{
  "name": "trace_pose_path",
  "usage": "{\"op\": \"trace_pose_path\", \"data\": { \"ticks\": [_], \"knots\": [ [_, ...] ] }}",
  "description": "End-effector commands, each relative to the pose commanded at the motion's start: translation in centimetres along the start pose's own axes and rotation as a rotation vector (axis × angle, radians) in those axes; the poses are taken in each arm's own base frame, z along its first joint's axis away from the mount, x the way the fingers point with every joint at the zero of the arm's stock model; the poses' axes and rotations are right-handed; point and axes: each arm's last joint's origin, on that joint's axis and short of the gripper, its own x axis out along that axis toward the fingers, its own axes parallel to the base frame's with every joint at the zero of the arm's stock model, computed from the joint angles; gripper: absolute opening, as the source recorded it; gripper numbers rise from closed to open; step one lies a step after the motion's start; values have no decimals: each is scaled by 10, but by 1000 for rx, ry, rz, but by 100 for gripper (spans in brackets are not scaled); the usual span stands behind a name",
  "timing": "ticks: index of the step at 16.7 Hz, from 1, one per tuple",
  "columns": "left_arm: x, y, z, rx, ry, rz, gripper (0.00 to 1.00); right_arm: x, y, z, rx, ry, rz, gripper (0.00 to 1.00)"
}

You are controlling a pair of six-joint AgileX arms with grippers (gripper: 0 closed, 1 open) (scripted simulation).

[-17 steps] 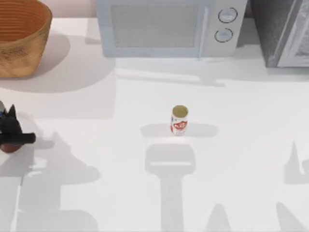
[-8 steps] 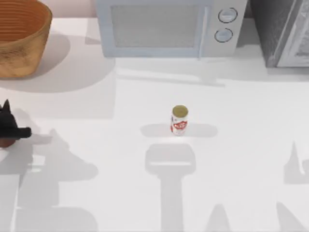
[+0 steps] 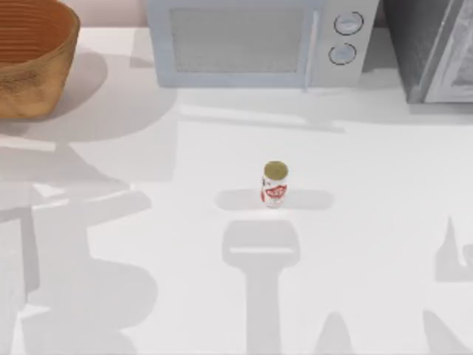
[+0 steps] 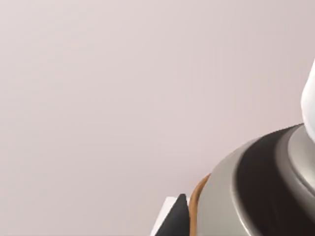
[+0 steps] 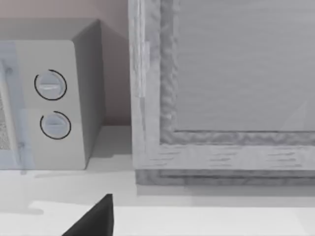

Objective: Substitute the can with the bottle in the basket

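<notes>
one can (image 3: 275, 184), one basket (image 3: 31, 59), one microwave (image 3: 259, 41)

Basket (image 3: 33, 66) cut off by top view's upper-left corner.

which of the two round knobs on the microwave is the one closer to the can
The lower knob, under the upper knob on the microwave; it sits nearer the table's front, where the can stands.

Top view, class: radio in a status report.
Can upright mid-table, outside basket at far left. Microwave behind, nothing near the can.
</notes>
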Motion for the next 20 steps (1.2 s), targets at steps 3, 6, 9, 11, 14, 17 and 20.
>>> {"op": "trace_pose_path", "data": {
  "ticks": [3, 6, 9, 11, 14, 17, 20],
  "knots": [
    [31, 15, 50, 9, 2, 11, 0, 0, 0, 0, 0, 0, 0, 100],
    [51, 10, 89, -11, 84, -59, 0, 0, 0, 0, 0, 0, 0, 100],
    [61, -9, 122, -45, 145, -167, 0, 0, 0, 0, 0, 0, 0, 100],
    [64, -25, 138, -67, 170, -238, 0, 0, 0, 0, 0, 0, 0, 100],
    [66, -41, 151, -88, 190, -307, 0, 0, 0, 0, 0, 0, 0, 100],
    [66, -42, 151, -89, 191, -312, 0, 0, 0, 0, 0, 0, 0, 100],
    [66, -40, 151, -88, 187, -305, 0, 0, 0, 0, 0, 0, 0, 100]
  ]
}}
